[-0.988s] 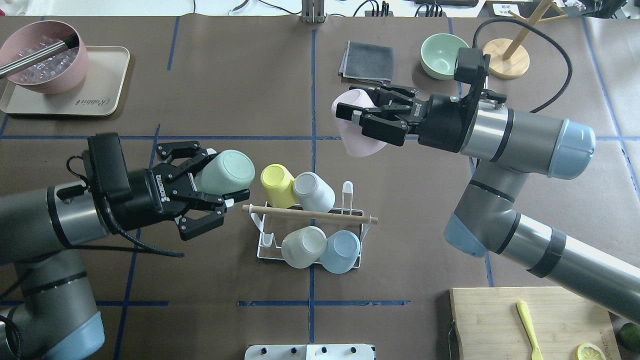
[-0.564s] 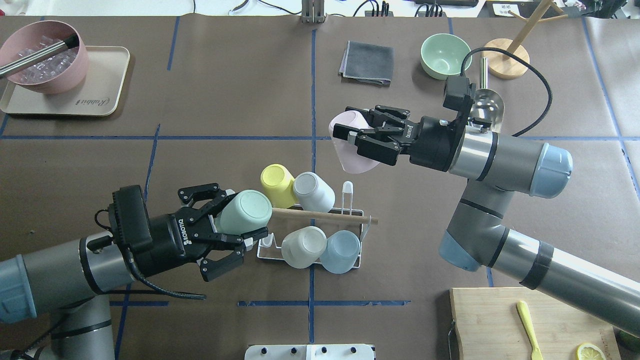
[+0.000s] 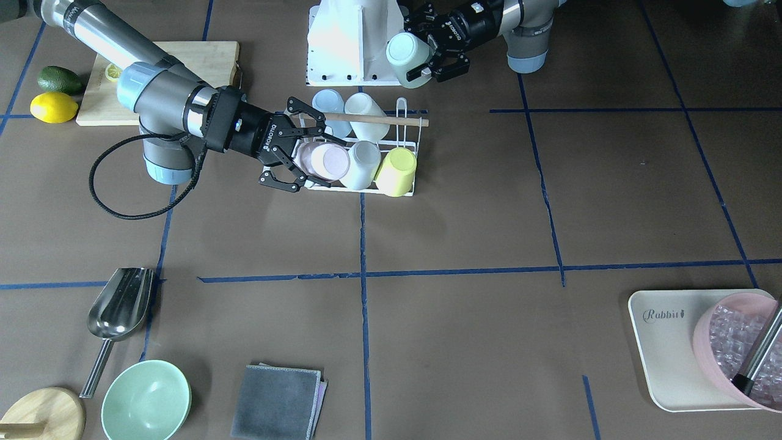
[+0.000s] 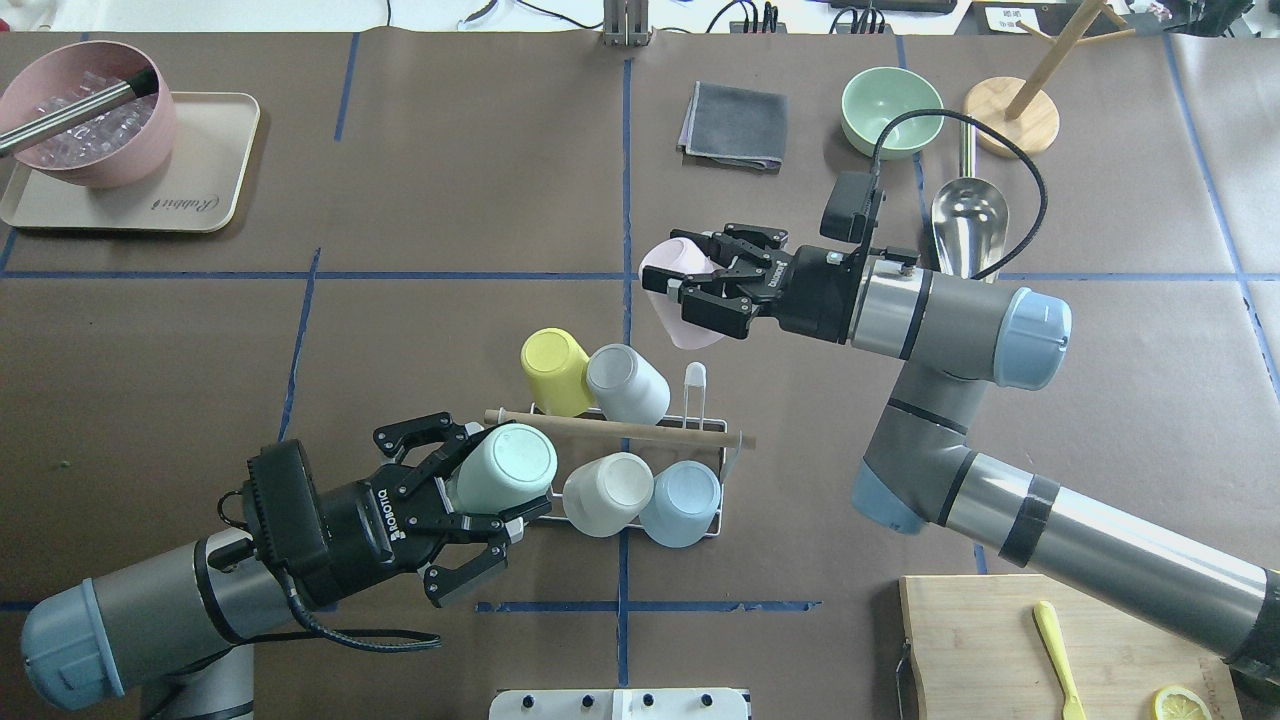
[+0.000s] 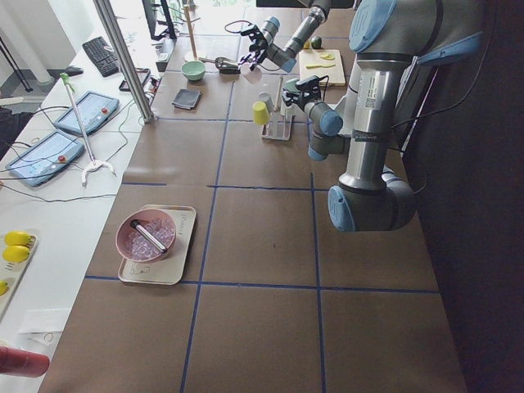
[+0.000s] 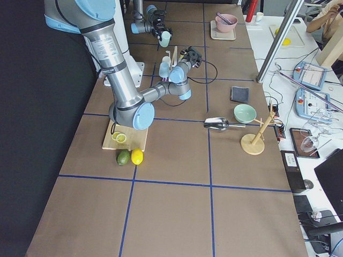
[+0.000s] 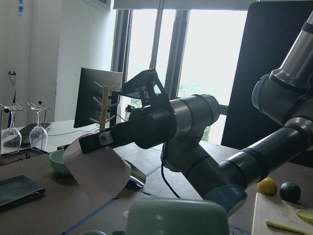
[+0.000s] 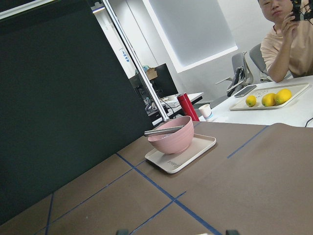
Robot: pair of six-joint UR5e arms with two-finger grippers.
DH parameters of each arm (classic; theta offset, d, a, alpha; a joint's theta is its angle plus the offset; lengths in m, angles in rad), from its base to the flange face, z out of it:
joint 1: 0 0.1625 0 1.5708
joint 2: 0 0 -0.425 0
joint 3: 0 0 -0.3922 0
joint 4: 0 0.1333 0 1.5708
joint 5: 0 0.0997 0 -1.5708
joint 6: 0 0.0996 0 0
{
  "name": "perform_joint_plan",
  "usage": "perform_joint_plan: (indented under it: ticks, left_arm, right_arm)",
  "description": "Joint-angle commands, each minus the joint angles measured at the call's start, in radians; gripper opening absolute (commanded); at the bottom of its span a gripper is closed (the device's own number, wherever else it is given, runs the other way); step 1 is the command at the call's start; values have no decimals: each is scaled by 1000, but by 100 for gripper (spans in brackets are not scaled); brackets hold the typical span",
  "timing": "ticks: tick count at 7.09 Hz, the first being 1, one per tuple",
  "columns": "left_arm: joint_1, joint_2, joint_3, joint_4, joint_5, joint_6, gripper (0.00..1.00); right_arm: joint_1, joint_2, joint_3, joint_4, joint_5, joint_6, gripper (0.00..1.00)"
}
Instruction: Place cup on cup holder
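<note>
Left gripper (image 4: 492, 482) is clamping a mint-green plastic cup (image 4: 510, 465), base tilted upward, and is holding it over the near left end of the small white wire cup holder with a wooden rod handle (image 4: 640, 430). Right gripper (image 4: 692, 272) is clamping a pale pink plastic cup (image 4: 662, 272) and is holding it in the air past the holder's far right corner, apart from the wire in the overhead view.

Holder is carrying four inverted cups: yellow cup (image 4: 553, 368) and white cup (image 4: 625, 383) in the far row, cream cup (image 4: 605, 490) and light blue cup (image 4: 685, 502) in the near row.

One capped upright prong (image 4: 695, 378) is standing bare at the far right.

Progress, my reading: four places are filled. Both carried cups are waiting to be lowered onto prongs and released.
</note>
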Motion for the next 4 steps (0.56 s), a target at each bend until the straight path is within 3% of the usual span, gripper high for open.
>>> perform_joint_plan:
  ticks: [1,4]
  left_arm:
    - [1,-56,76,-3,2,7,6]
    - [1,-67,102,-12,2,7,6]
  right_arm:
    - [-30,-2,-2,4,-2,-30,4]
    - [-59,-14,28,4,-2,-35,5]
